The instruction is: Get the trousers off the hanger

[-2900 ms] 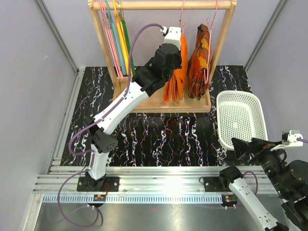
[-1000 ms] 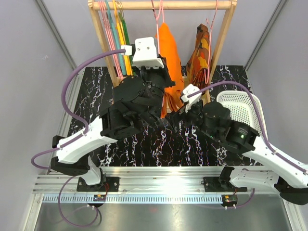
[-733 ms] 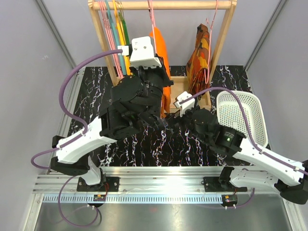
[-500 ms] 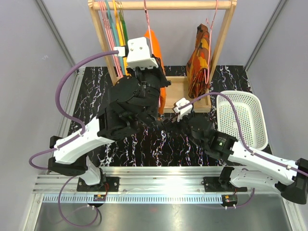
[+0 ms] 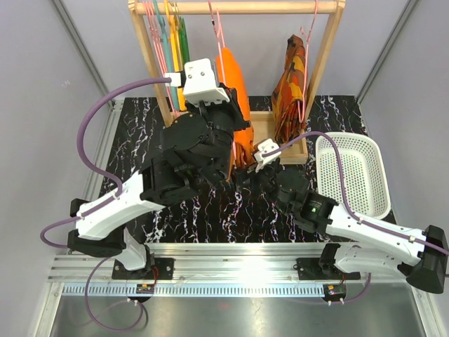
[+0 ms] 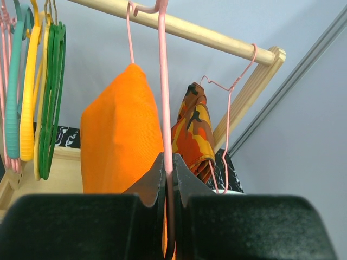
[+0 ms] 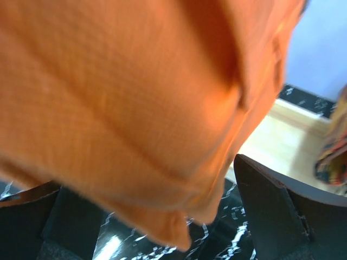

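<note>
The bright orange trousers hang folded over the thin pink hanger, which hangs from the wooden rail. In the left wrist view my left gripper is shut on the hanger's pink wire, with the trousers just behind it. My right gripper sits low under the trousers' bottom end. In the right wrist view it is open, and the orange cloth hangs down between its two widely spread fingers.
A patterned orange-red-brown garment hangs on another pink hanger at the rail's right end. Green, yellow and teal hangers hang at the left. The rack's wooden base lies behind my right gripper. A white mesh basket stands at the right.
My left gripper has carried the hanger and trousers leftward along the rail. My right arm has swung in from the far right and sits under the trousers' lower end.
</note>
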Motion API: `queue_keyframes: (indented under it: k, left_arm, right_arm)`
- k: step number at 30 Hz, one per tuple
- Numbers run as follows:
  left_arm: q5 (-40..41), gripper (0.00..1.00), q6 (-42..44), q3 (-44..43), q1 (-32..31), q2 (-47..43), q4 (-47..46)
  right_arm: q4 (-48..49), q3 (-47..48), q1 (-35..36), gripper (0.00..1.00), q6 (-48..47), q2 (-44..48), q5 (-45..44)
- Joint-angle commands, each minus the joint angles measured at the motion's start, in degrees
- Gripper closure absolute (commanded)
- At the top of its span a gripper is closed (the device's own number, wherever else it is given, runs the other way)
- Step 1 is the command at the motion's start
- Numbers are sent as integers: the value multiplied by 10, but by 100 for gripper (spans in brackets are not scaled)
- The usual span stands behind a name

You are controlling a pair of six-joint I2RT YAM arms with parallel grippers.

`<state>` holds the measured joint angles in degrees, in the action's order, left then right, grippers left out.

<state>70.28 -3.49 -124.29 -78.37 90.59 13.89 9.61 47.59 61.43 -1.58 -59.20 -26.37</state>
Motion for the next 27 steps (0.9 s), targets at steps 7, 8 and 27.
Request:
queue_keyframes:
  k: [7, 8, 27]
  left_arm:
    - [-47, 100, -50, -3, -1, -49, -6]
    - [-49, 100, -52, -3, -1, -47, -2]
    - [-184, 100, -211, -22, 66, -22, 181]
  right_arm:
    - [38, 60, 6, 1, -108, 24, -20]
    - [37, 62, 6, 0, -119, 30, -15]
    - [-47, 203, 6, 11, -211, -9, -9]
